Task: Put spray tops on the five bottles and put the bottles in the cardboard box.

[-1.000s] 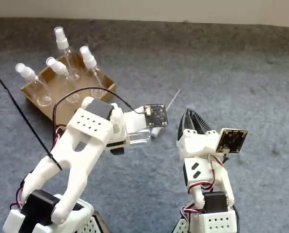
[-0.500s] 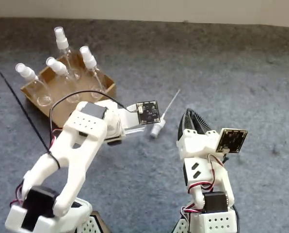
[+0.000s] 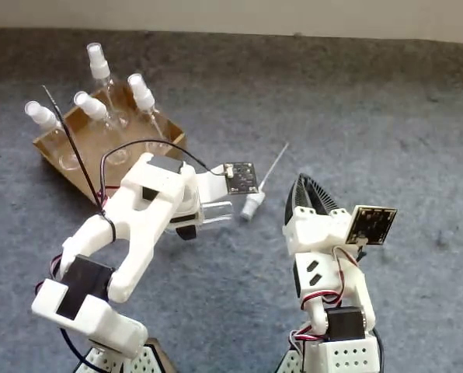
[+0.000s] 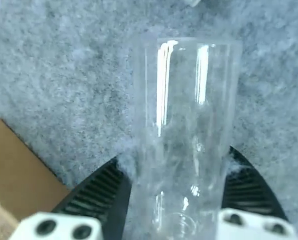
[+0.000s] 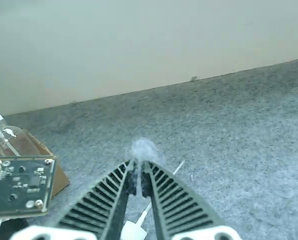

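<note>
Releasing a clear topless bottle (image 4: 186, 100), the left gripper (image 4: 176, 167) has its jaws opening around it just beside the cardboard box (image 4: 14, 170). Four topped bottles (image 3: 142, 93) stand in the box. A loose spray top (image 3: 252, 207) lies on the carpet near the box. The right gripper (image 5: 138, 172) sits farther off, jaws together.

Light: even, diffuse, moderately bright | shadows: soft, faint on grey carpet (image 3: 371, 116) | glare: two vertical white streaks down the bottle (image 4: 186, 135), left wrist view.
</note>
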